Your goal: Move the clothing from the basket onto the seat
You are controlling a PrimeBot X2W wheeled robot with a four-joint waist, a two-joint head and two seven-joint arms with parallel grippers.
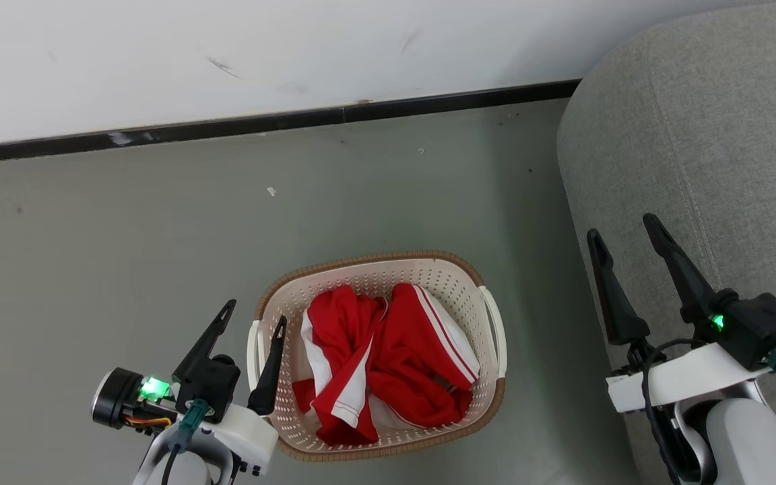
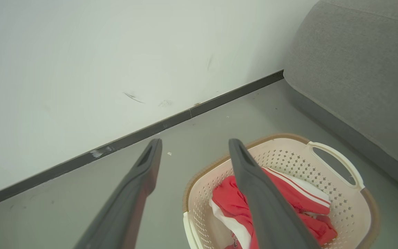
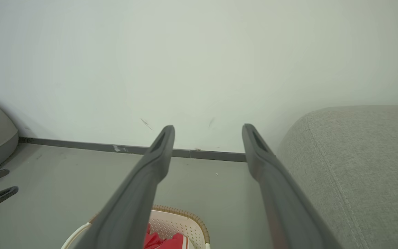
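Jaws both apart, left pair seemingly over basket (image 1: pixel 374 257) rim, floor (image 1: pixel 536 323) between it and seat (image 1: pixel 711 135).

In the head view the basket (image 1: pixel 443 275) stands on the floor (image 1: pixel 159 222) at the lower centre of the frame, with the clothing (image 1: pixel 388 357) heaped inside it. The seat (image 1: pixel 718 135) takes the right side of the frame from the upper right corner down, with a strip of floor between it and the basket. The wall (image 1: pixel 226 54) runs across the top, and the baseboard (image 1: pixel 260 123) lies along its foot, behind the basket. The left gripper (image 1: pixel 256 312) is at the lower left, just beside the basket's left side, one finger overlapping the rim. The right gripper (image 1: pixel 622 227) is at the lower right, against the seat's edge, well apart from the basket.
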